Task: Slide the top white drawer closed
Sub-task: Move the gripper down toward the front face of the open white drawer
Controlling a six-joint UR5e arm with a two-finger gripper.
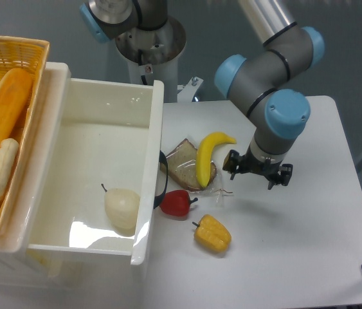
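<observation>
Camera: white table [309,257] against grey floor, top white drawer [90,161] open; tool [256,172] state unclear.

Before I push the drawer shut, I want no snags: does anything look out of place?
Yes. The red pepper lies against the drawer front by the handle. The bread and banana crowd close too.

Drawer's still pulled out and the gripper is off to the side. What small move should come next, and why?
Probably move the gripper left toward the drawer front panel, above the banana and bread. It hangs over the table right of them, well clear of the front it must push.
</observation>
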